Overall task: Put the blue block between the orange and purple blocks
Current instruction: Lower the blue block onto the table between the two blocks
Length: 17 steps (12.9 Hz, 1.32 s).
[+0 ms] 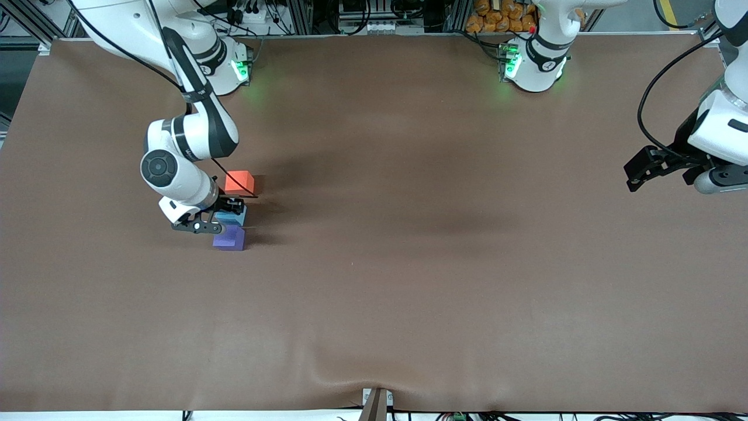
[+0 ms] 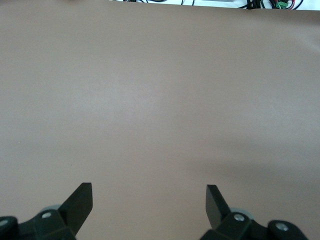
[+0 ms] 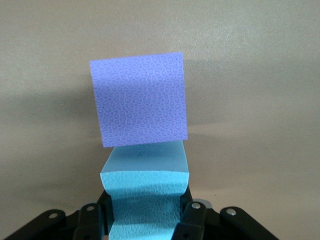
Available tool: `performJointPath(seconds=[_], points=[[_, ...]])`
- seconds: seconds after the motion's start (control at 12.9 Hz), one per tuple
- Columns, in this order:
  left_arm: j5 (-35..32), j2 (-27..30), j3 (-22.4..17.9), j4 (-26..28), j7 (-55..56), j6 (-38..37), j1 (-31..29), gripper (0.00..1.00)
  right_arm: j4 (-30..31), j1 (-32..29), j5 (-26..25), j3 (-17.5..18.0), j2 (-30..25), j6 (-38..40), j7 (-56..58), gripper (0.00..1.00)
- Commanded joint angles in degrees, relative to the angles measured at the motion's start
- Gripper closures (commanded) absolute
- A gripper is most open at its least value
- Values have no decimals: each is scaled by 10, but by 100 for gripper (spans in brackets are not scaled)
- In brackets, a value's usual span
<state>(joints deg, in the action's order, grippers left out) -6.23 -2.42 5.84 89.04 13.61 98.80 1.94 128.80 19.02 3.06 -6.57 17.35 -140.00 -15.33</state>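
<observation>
My right gripper [image 1: 229, 215] is shut on the blue block [image 1: 235, 218], squeezing its sides in; the block [image 3: 145, 195] sits low at the table between the other two cubes. The purple block [image 1: 229, 238] lies just nearer the front camera than it, close against it, and shows in the right wrist view [image 3: 139, 105]. The orange block [image 1: 239, 182] lies farther from the camera, with a small gap. My left gripper [image 1: 634, 175] is open and empty, held above the table at the left arm's end, waiting; its fingertips [image 2: 82, 200] show only bare cloth.
The brown table cloth [image 1: 409, 263] covers the whole table. The two arm bases [image 1: 534, 61] stand along the edge farthest from the front camera. A small bracket [image 1: 375, 403] sits at the edge nearest the camera.
</observation>
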Motion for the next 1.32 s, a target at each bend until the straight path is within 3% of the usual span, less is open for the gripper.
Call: performJointPath(seconds=[0.0, 0.39, 0.47, 0.62, 0.7, 0.78, 1.09, 1.24], points=[[4, 1, 1, 0, -10, 5, -4, 0, 13, 0, -6, 2, 2, -23, -2, 99], [4, 7, 1, 0, -15, 2, -4, 0, 15, 0, 0, 2, 8, -29, -8, 96], [3, 7, 1, 0, -15, 2, -4, 0, 16, 0, 0, 2, 8, -30, -8, 91], [4, 7, 2, 0, -14, 2, -3, 0, 15, -1, 1, 2, 8, -29, -14, 68], [3, 7, 2, 0, -14, 2, -3, 0, 15, -1, 2, 2, 9, -28, -28, 18], [4, 6, 2, 0, -13, 2, -3, 0, 15, -1, 2, 2, 9, -25, -47, 0], [5, 7, 2, 0, -14, 2, -4, 0, 6, 2, 2, 4, 2, -5, -58, 0], [6, 7, 2, 0, -14, 2, -4, 0, -45, 7, 2, 5, -20, 89, -58, 0]])
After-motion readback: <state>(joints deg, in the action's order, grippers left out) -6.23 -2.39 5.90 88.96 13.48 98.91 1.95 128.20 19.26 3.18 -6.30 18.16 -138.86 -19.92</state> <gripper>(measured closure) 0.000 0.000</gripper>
